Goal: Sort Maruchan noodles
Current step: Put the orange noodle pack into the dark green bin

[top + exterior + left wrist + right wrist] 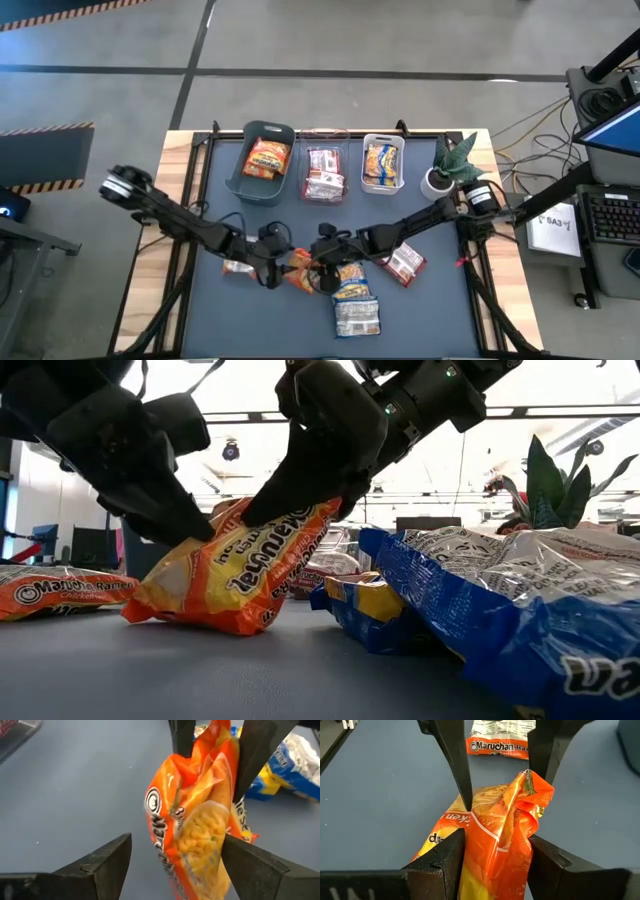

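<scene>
A crumpled glossy orange noodle packet [495,845] stands on edge mid-bench, pinched by the right gripper [495,852]; the left gripper [175,855] spreads wide around its other end.

My dark right gripper [497,845] clamps a glossy orange plastic noodle packet [495,845] with yellow print; nearby lies a crinkled blue-and-yellow packet [480,600] on my slate-blue table [200,300].

Three bins [262,185] line the table beside a potted plant [452,165].
</scene>
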Robot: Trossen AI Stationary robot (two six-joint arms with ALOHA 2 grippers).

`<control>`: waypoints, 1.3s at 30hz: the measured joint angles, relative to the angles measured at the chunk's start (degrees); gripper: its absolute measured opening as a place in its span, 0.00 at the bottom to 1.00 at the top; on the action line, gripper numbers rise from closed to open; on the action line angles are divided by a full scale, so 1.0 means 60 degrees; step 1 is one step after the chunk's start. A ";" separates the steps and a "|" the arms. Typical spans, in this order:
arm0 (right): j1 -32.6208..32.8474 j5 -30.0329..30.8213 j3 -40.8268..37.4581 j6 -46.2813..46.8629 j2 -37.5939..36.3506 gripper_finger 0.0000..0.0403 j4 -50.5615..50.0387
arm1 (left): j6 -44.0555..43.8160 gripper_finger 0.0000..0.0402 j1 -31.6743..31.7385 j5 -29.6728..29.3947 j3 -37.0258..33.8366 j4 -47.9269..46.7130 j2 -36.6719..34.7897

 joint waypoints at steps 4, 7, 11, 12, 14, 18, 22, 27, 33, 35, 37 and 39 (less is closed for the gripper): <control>0.0022 0.0007 0.0000 -0.0086 0.0000 0.41 0.0023 | 0.0120 0.70 0.0000 0.0067 -0.0059 0.0833 0.0232; 0.0025 0.0007 0.0000 -0.0110 0.0000 0.41 0.0025 | 0.0259 0.69 0.0003 0.0220 -0.0064 0.1265 0.0496; 0.0036 0.0011 0.0000 -0.0127 0.0000 0.41 0.0025 | 0.0296 0.64 0.0011 0.0352 -0.0070 0.1662 0.0859; 0.0039 0.0011 0.0000 -0.0124 0.0000 0.41 0.0022 | 0.0299 0.61 0.0011 0.0410 -0.0070 0.1780 0.0934; 0.0040 0.0009 0.0000 -0.0127 0.0000 0.41 0.0025 | 0.0341 0.55 0.0011 0.0501 -0.0072 0.1922 0.1016; 0.0036 -0.0006 0.0000 -0.0107 0.0000 0.41 0.0061 | 0.0376 0.40 0.0011 0.0518 -0.0073 0.2018 0.1010; 0.0036 -0.0248 0.0000 0.0177 -0.0008 0.42 0.0080 | 0.0399 0.26 0.0007 0.0665 -0.0073 0.2016 0.0904; -0.0095 -0.0859 0.0000 0.0404 -0.0239 0.49 0.0017 | 0.0398 0.17 0.0007 0.0898 -0.0073 0.2001 0.0843; -0.0168 -0.0862 -0.0004 0.0138 -0.1092 0.58 -0.0850 | 0.0402 0.17 0.0007 0.0925 -0.0045 0.1745 0.0232; -0.0175 -0.0859 -0.0024 0.0023 -0.1480 0.60 -0.1306 | 0.0434 0.17 0.0007 0.0933 0.0005 0.1520 -0.0067; -0.0175 -0.0859 -0.0089 -0.0040 -0.1890 0.62 -0.1605 | 0.0543 0.17 0.0007 0.0979 0.0044 0.1304 -0.0445; -0.0175 -0.0856 -0.0239 -0.0093 -0.2288 0.63 -0.1728 | 0.0670 0.17 0.0008 0.1006 0.0087 0.1142 -0.0875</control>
